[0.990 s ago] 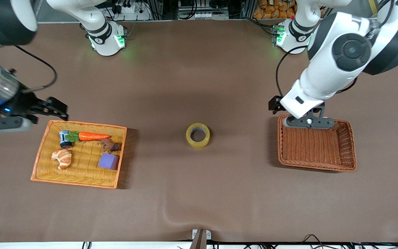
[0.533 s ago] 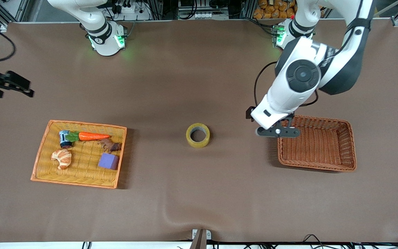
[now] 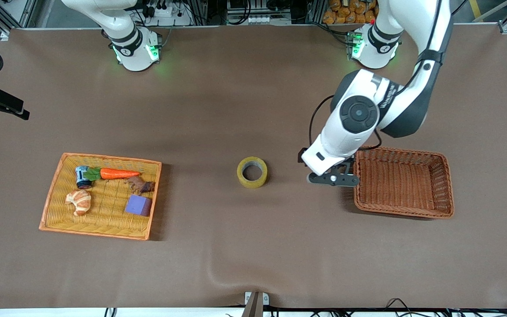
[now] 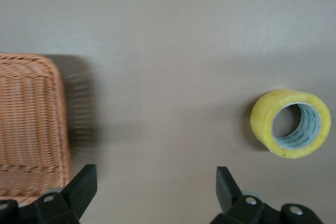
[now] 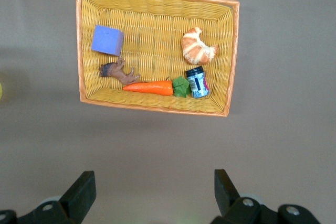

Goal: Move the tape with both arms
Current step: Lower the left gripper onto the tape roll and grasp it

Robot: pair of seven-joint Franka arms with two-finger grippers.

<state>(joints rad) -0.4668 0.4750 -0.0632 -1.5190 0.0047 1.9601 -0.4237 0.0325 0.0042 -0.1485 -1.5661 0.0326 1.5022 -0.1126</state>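
Judging by the scene, you have the pickup ahead: the tape (image 3: 252, 172) lies untouched mid-table between both baskets, the left gripper (image 3: 333, 179) hovers beside it, fingers wide and empty; the right gripper (image 5: 152, 195) waits wide at the table's edge beyond the yellow basket (image 5: 156, 106).

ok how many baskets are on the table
2. The yellow basket sits toward the right arm's end, holding several items; the brown basket sits toward the left arm's end, nothing visible inside it. None seems hidden.

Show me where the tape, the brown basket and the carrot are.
tape (image 3: 252, 172): front view, on the ring's upper edge.
brown basket (image 3: 447, 185): front view, on its side wall.
carrot (image 3: 118, 173): front view, on the orange body.
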